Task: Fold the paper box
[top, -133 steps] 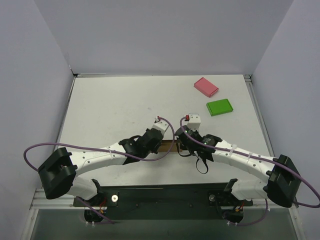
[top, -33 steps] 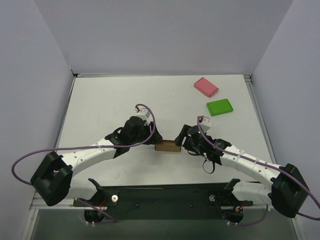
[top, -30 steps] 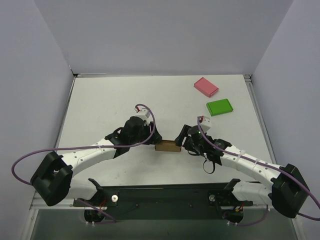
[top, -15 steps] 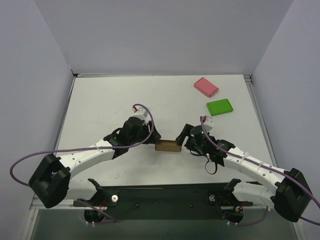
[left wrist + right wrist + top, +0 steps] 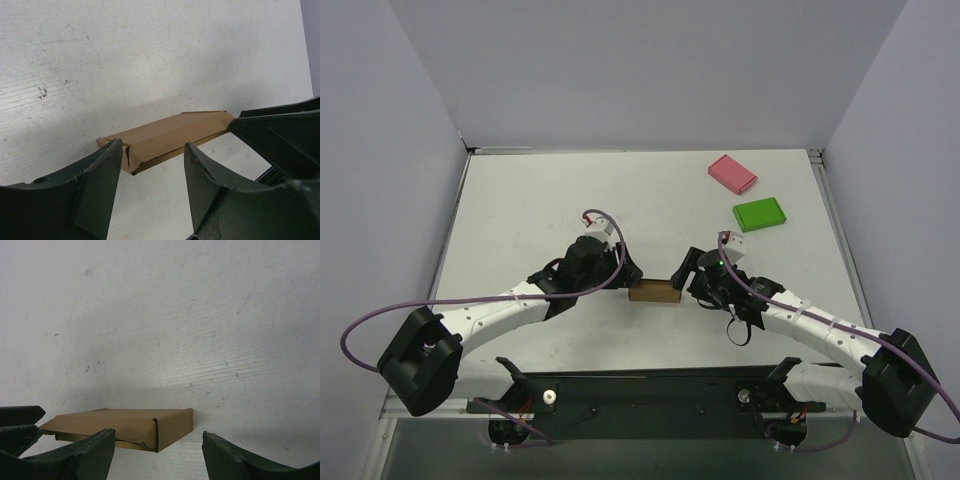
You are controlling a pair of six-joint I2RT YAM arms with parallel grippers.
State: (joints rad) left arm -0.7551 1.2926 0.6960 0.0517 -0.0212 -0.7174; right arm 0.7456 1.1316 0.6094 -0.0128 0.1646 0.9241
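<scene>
**A:** On the table (image 5: pixel 540 200), seen from above, the paper box (image 5: pixel 655 291) lies flat between the left gripper (image 5: pixel 625 275) and the right gripper (image 5: pixel 685 272), one at each short end. The green flat box (image 5: pixel 759 214) sits well beyond it.
**B:** Why bracket it?
**A:** Likely to square the ends. Left wrist view: jaws spread, the box's end just ahead, unpinched.
**B:** Right wrist?
**A:** Same: fingers (image 5: pixel 85 455) apart, the box's end just ahead, nothing held
</scene>
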